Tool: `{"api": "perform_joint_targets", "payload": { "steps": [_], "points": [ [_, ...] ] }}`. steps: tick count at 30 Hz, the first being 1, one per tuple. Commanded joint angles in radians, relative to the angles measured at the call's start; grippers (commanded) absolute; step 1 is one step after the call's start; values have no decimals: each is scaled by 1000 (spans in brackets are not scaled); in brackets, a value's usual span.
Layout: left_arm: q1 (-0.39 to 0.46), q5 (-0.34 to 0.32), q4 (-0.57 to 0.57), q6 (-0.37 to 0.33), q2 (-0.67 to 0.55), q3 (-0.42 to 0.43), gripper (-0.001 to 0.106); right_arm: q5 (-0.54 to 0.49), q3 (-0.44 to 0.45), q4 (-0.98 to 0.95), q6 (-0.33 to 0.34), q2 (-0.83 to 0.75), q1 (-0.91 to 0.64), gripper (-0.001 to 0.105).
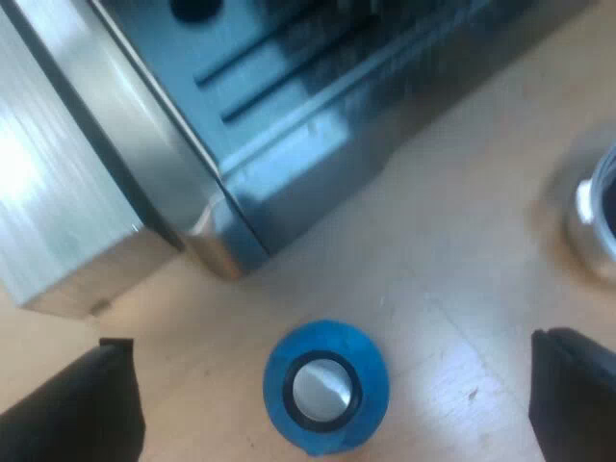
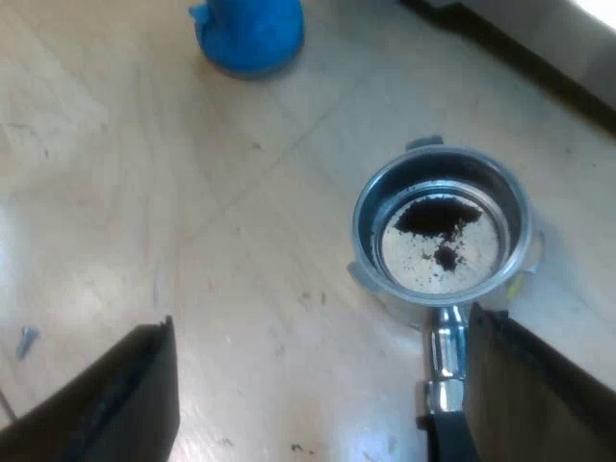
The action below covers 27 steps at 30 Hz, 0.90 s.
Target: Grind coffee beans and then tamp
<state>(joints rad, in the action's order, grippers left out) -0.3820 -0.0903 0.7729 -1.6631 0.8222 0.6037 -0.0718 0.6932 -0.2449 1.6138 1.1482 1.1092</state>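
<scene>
A blue tamper [image 1: 325,388] stands upright on the wooden table, its round metal face up, close to the espresso machine's base [image 1: 289,144]. My left gripper [image 1: 332,342] hangs open above it, one black finger on each side, touching nothing. The metal holder [image 2: 441,231] lies on the table with a small dark patch of coffee grounds in its basket. Its handle [image 2: 448,395] points back between the fingers of my right gripper [image 2: 322,322], which is open and apart from it. The same tamper [image 2: 248,34] stands beyond the holder. The holder's rim [image 1: 597,212] lies near the machine.
The machine's steel side wall [image 1: 67,192] and slotted drip tray [image 1: 318,58] rise close to the tamper. A dark edge of the machine [image 2: 520,58] runs past the holder. A small screw [image 2: 27,337] lies on the wood [image 2: 192,192].
</scene>
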Motion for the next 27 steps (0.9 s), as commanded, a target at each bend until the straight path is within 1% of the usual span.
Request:
{"api": "perform_joint_targets", "payload": {
  "steps": [1, 4, 8, 10, 11, 13, 15, 17, 18, 19, 21, 22, 25, 26, 27],
  "points": [
    [2, 12, 38, -24, -71, 30, 83, 9, 51, -70, 53, -42, -4, 64],
    [2, 12, 71, -26, -129, 62, 83, 0, 110, -154, 43, -86, -4, 64],
    [2, 12, 113, -45, -176, 130, 83, -10, 196, -320, -4, -142, -4, 64],
    [2, 12, 126, -55, -190, 166, 83, -48, 234, -410, -4, -160, -4, 64],
    [2, 12, 136, -66, -195, 193, 83, -88, 256, -467, -4, -173, -17, 64],
    [2, 12, 154, -67, -195, 233, 83, -108, 282, -536, -10, -192, -45, 64],
    [2, 12, 169, -67, -195, 289, 83, -107, 300, -610, -22, -219, -111, 64],
    [2, 12, 174, -67, -195, 330, 83, -104, 305, -643, -26, -247, -176, 64],
    [2, 12, 178, -67, -195, 364, 83, -104, 304, -659, -39, -270, -223, 64],
    [2, 12, 181, -67, -195, 373, 83, -104, 304, -667, -49, -277, -248, 64],
    [16, 12, 197, -67, -195, 421, 83, -102, 304, -694, -66, -324, -349, 64],
    [30, 12, 202, -67, -195, 430, 83, -100, 304, -699, -66, -334, -367, 64],
    [101, 3, 202, -67, -195, 446, 83, -68, 304, -748, -61, -384, -507, 64],
    [143, -7, 202, -67, -195, 445, 83, -41, 304, -768, -49, -402, -556, 64],
    [186, -34, 204, -64, -195, 445, 83, -16, 304, -796, -24, -419, -616, 64]
  ]
}}
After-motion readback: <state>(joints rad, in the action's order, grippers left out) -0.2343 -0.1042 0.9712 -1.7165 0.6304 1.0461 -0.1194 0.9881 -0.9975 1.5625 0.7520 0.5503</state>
